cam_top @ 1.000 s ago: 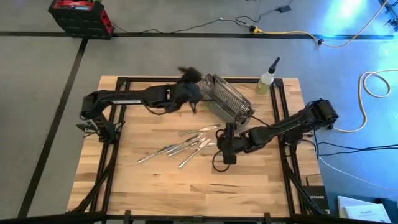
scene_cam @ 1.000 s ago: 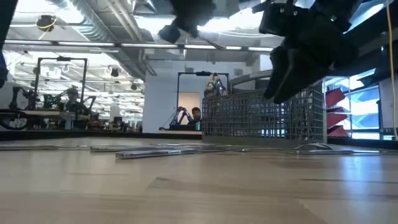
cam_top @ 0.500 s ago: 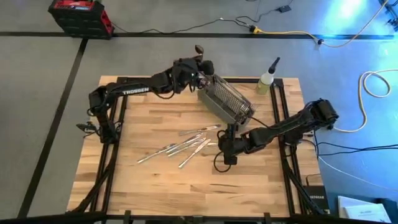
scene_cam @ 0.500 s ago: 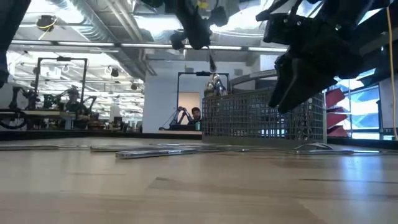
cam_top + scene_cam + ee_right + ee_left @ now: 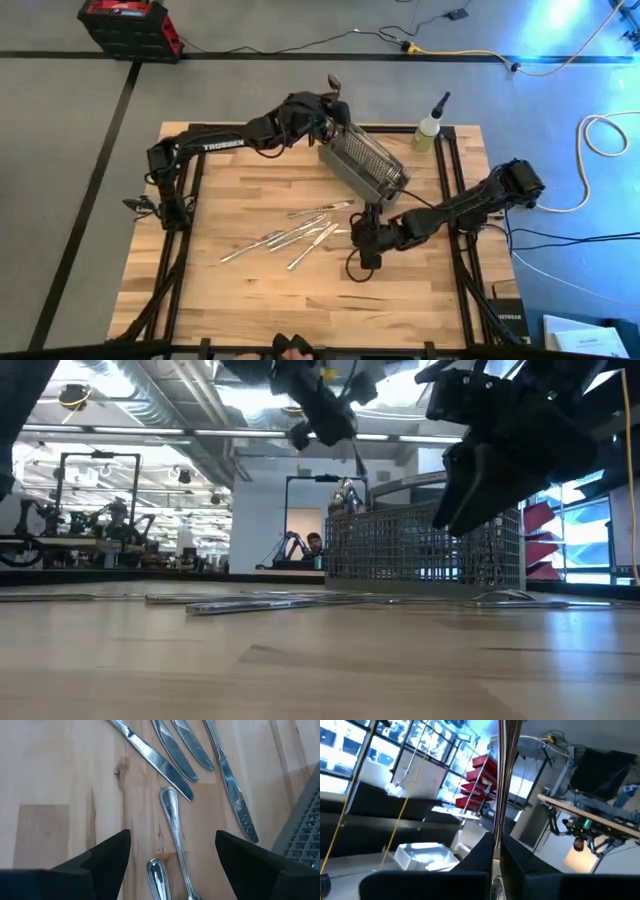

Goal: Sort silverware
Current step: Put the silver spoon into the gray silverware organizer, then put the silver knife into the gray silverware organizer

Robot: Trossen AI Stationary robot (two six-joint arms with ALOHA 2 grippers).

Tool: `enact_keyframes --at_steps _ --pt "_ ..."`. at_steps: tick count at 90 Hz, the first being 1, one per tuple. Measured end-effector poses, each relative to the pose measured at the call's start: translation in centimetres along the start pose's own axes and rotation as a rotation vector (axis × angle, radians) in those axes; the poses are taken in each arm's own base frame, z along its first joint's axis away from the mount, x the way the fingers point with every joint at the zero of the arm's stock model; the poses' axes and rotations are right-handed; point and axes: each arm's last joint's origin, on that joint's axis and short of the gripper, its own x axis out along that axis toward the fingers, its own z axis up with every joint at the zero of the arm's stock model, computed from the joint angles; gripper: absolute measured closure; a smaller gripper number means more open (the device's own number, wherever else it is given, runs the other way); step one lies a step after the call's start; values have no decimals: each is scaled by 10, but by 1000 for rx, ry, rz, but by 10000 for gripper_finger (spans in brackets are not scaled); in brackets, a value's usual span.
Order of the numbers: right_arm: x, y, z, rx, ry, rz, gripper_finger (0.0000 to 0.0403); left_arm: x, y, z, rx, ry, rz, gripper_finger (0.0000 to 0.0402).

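High view: the left gripper point(image 5: 322, 108) holds one slim silver utensil point(image 5: 333, 84) upright over the far end of the gray wire-mesh basket point(image 5: 362, 163), at twelve o'clock on the pale wooden table point(image 5: 250, 300).

Its jaws are clamped on the handle, seen as a shiny shaft point(image 5: 501, 780) between the fingers in the left wrist view. The right gripper point(image 5: 364, 238) hovers at four o'clock of table centre, jaws spread wide, above loose shiny knives and spoon handles point(image 5: 175, 765) scattered at centre point(image 5: 295, 232), nine o'clock of that gripper.
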Motion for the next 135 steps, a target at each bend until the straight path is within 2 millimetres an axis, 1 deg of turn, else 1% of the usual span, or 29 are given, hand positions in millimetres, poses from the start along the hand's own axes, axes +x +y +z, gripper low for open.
enact_keyframes --at_steps 17,28,39,54,83,102,113,119,127,135 --pt "0 0 0 3 -1 1 128 21 -11 25 33 -40 -62 400" --pt "0 0 1 6 -7 2 128 31 -16 39 57 -26 -134 400" --pt "0 0 1 8 -14 4 128 38 -24 45 75 -31 -196 400" --pt "0 0 1 7 -12 3 128 34 -20 49 75 -42 -190 397" --pt "0 0 1 8 -12 3 128 23 -4 59 68 -69 -150 333" --pt "0 0 1 7 -12 3 128 13 8 66 71 -68 -140 322" --pt "0 0 1 6 -9 2 128 7 19 63 -28 37 -154 322" --pt "0 0 0 4 -4 1 128 0 22 55 -72 87 -183 322" --pt "0 0 0 2 4 0 128 -13 25 34 -201 129 -169 322" --pt "0 0 -2 14 16 -4 128 -27 25 7 -336 186 -152 321"
